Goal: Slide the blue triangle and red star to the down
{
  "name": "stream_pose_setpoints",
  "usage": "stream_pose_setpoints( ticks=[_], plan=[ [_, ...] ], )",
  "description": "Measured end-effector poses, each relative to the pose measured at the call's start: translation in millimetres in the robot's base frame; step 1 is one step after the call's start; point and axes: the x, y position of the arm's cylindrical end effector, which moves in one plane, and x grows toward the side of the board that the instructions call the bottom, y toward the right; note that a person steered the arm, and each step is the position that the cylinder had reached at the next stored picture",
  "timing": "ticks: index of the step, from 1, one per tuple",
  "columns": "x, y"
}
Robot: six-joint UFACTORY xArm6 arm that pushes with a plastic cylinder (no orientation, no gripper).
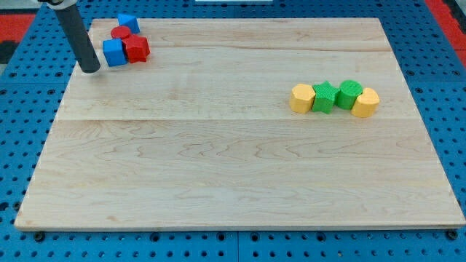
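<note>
1. My tip (90,69) is the lower end of a straight dark rod that comes down from the view's top left corner and meets the desk (218,160) near its upper left edge.
2. The tool is only this rod: it has no jaws, so it grasps nothing and is neither clenched nor released.
3. A cluster of 4 blocks sits at the desk's 10 o'clock corner, just beside my tip at its 3 o'clock side; I cannot tell whether the tip touches the nearest block.
4. The nearest is a blue block (114,52), squarish from this angle.
5. Touching it at its 3 o'clock side is a red block (137,49) with an angular outline; whether it is the star I cannot tell.
6. Behind these 2, toward 12 o'clock, lies a red round block (121,33), and a second blue block (129,22) sits at the cluster's far end; its exact shape is unclear.
7. Well apart, at the desk's 3 o'clock side, 4 blocks stand touching in a row: a yellow block (301,97), a green star-like block (323,97), a green block (349,93) and a second yellow block (365,102).
</note>
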Motion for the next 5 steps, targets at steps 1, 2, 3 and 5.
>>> stream_pose_setpoints(
  ticks=[1,2,3,5],
  plan=[
    [1,0],
    [1,4],
    [1,0],
    [-57,-51]
  ],
)
